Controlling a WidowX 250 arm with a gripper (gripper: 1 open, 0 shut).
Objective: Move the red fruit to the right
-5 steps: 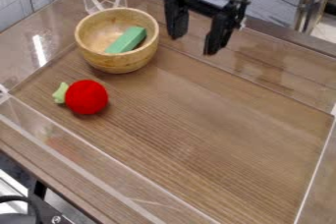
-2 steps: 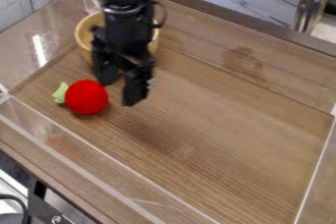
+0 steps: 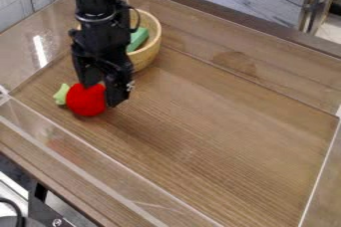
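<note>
Since the earlier frames, the gripper (image 3: 103, 82) has swung over from the upper middle of the view, past the bowl's front, and now hangs at the red fruit (image 3: 87, 101). Its jaws stand spread wide, with the dark fingers coming down over the fruit's upper part; whether they touch it is hard to make out. The fruit sits on the left part of the wooden table (image 3: 213, 121), in front of the wooden bowl (image 3: 150, 46), its pale green stem (image 3: 62, 94) poking out on the left side. Most of the bowl's left side is hidden behind the arm (image 3: 99, 0), which is itself cut off by the top edge, and the green piece (image 3: 138, 39) inside the bowl is partly covered. Dark cables and a round black part (image 3: 12, 214) are cut off at the lower left corner. Left of the fruit, a strip of bare wood runs to the table's edge; to the right, bare wood stretches wide towards the far side. No writing can be read.
</note>
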